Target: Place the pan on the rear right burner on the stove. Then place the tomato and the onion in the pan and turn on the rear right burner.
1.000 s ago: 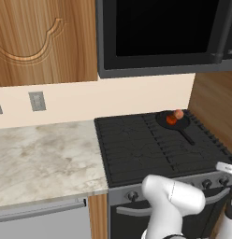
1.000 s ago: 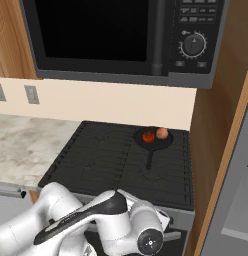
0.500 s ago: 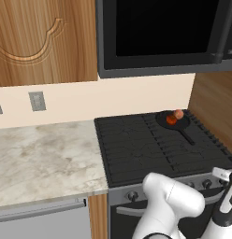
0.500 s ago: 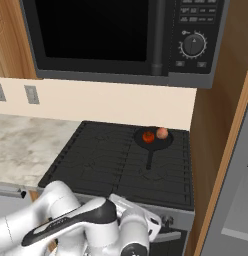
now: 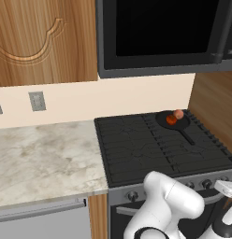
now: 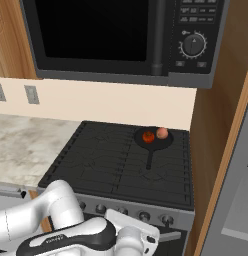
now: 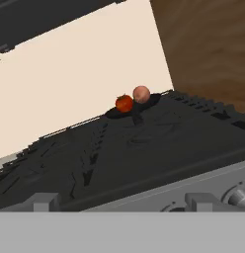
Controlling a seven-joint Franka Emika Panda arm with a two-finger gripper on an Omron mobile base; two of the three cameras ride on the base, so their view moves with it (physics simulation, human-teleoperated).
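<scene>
Tomato [image 6: 148,136] and onion [image 6: 162,133] sit close together in the pan [image 6: 152,142]; gripper state cannot be told.

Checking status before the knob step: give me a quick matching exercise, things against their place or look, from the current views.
Things:
1. tomato
2. onion
3. pan
4. microwave

Descriptions:
A. pale peach-pink ball in the pan
B. mounted above the stove
C. sits on the rear right burner
D. red ball with a green spot

Pairs: 1-D, 2-A, 3-C, 4-B
</scene>
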